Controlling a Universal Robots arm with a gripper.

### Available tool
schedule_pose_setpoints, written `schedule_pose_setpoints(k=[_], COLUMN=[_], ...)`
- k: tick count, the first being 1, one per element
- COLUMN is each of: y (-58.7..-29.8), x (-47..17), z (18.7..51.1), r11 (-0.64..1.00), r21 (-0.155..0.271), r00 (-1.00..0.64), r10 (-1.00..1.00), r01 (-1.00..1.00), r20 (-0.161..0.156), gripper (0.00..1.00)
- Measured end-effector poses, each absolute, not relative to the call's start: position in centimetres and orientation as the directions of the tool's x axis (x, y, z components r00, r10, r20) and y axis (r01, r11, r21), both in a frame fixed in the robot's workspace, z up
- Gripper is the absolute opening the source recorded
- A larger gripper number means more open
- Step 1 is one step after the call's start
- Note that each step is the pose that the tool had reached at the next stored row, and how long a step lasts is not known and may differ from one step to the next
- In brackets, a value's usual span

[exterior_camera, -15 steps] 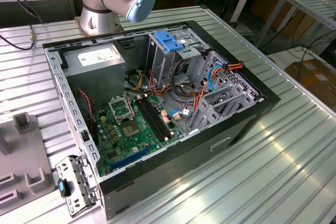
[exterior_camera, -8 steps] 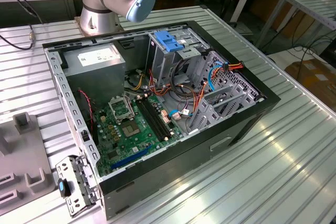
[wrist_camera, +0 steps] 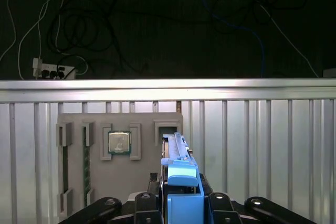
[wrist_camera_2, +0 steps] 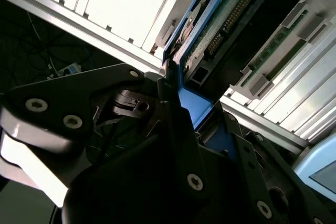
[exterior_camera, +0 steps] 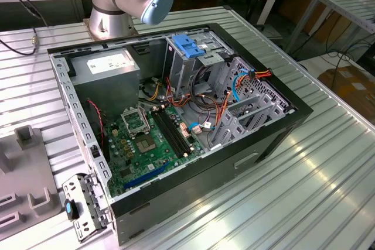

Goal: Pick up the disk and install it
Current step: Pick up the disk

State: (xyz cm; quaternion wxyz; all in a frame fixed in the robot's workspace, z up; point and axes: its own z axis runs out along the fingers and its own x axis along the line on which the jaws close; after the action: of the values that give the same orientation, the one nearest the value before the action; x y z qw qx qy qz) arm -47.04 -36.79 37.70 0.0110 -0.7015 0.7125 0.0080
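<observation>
My gripper (wrist_camera: 181, 202) is clenched on the disk (wrist_camera: 177, 153). In the first wrist view the bright blue end of its rail sits squeezed between the two dark fingers (wrist_camera: 215, 203), and the disk runs away from me on edge. Its far end reaches a slot of the grey tray (wrist_camera: 142, 182), beside the holder with the square chip (wrist_camera: 119, 142). The second wrist view shows the disk's green board and blue rail reaching out past my fingers. I cannot tell whether it is clear of the tray or resting in it.

So I judge the grasp made and the lift at most just begun. The install is all left: in the exterior view the open case (exterior_camera: 234, 168) with its cage (exterior_camera: 181, 68) lies mid-frame, well apart from the tray at that view's lower left.
</observation>
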Motion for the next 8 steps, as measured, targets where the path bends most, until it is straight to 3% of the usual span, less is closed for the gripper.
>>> schedule_pose_setpoints(k=[8], y=[-36.79], x=[-47.04], z=[37.96], r11=[0.016], r21=[-0.004], r00=[-0.016], r10=[-1.000], r01=[-1.000], r20=[-0.027], gripper=[0.37])
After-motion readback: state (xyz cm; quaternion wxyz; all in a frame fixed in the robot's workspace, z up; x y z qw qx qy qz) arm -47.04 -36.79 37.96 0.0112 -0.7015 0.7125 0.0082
